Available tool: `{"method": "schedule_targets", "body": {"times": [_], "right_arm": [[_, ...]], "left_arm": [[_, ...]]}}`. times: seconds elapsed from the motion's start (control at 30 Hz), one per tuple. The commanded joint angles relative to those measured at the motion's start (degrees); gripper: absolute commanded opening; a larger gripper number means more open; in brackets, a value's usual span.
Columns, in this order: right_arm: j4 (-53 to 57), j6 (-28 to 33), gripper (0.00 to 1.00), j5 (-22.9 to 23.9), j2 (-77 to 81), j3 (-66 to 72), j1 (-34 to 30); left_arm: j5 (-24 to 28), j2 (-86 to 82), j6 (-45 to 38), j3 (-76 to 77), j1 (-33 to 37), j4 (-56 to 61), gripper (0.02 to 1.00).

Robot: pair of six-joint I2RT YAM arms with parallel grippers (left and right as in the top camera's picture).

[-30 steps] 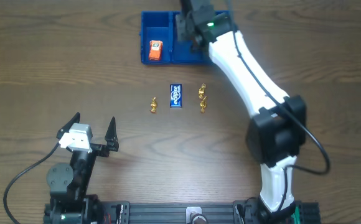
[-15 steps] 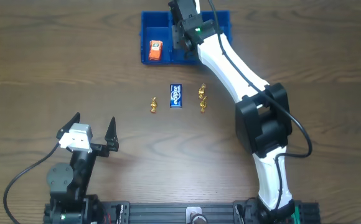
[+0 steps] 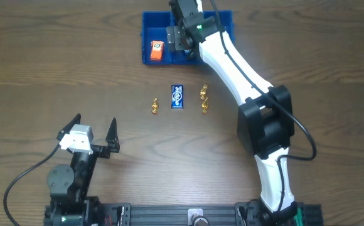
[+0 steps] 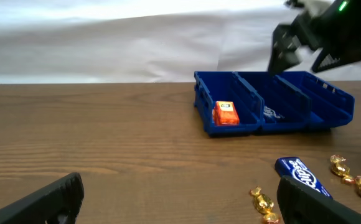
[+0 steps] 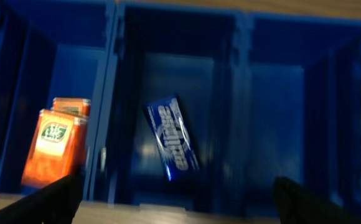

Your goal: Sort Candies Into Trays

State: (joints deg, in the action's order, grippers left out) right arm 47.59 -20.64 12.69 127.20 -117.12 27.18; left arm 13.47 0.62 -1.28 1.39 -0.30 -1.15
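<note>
The blue tray (image 3: 145,37) sits at 12 o'clock on the table (image 3: 332,75), with its 3 compartments side by side so each kind of sweet gets its own slot. Two orange boxes lie in the compartment at the tray's 9 o'clock end. In the right wrist view a blue bar (image 5: 172,137) lies flat and slightly askew in the middle one. The compartment at the 3 o'clock end looks bare.

The right gripper (image 3: 182,34) hangs above the middle compartment with its jaws spread wide and nothing between them. With the bar lying loose directly beneath, that delivery reads as done (a judgement from how it lies).

Near the table's centre, 4 pieces wait in a loose row. A second blue bar (image 3: 177,96) lies there, with 1 of the gold-wrapped sweets (image 3: 155,105) just beside it at 9 o'clock and 2 more close together at its 3 o'clock. They are well apart from the tray, so each needs its own trip. The spare bar probably belongs with its twin, and the gold ones in the bare slot.

The left gripper (image 3: 94,125) rests at about 7 o'clock, well apart from everything. Its jaws are open and empty, which probably keeps it out of the working arm's way.
</note>
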Motion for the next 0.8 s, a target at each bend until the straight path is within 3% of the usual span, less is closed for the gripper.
{"method": "schedule_targets", "body": {"times": [0.03, 0.17, 0.23, 0.43, 0.57, 0.8], "right_arm": [[15.2, -4.9, 0.998, 0.8, -8.6, -10.3, 2.7], [30.5, -17.2, 1.0, 0.7, -9.3, -10.3, 7.6], [34.8, -18.6, 1.0, 0.5, -8.0, -8.1, 10.6], [23.8, -18.8, 1.0, -5.5, -7.6, 8.8, 12.3], [12.2, -18.8, 0.974, -5.5, -7.4, 18.8, 12.3], [8.3, -18.8, 0.941, -5.0, -1.1, 20.2, 10.6]], "left_arm": [[1.4, -0.4, 0.6, -1.1, 0.3, -1.8, 0.998], [1.4, -0.4, 0.6, -1.1, 0.3, -1.8, 0.998], [1.4, -0.4, 0.6, -1.1, 0.3, -1.8, 0.998], [1.4, -0.4, 0.6, -1.1, 0.3, -1.8, 0.998], [1.4, -0.4, 0.6, -1.1, 0.3, -1.8, 0.998], [1.4, -0.4, 0.6, -1.1, 0.3, -1.8, 0.998]]}}
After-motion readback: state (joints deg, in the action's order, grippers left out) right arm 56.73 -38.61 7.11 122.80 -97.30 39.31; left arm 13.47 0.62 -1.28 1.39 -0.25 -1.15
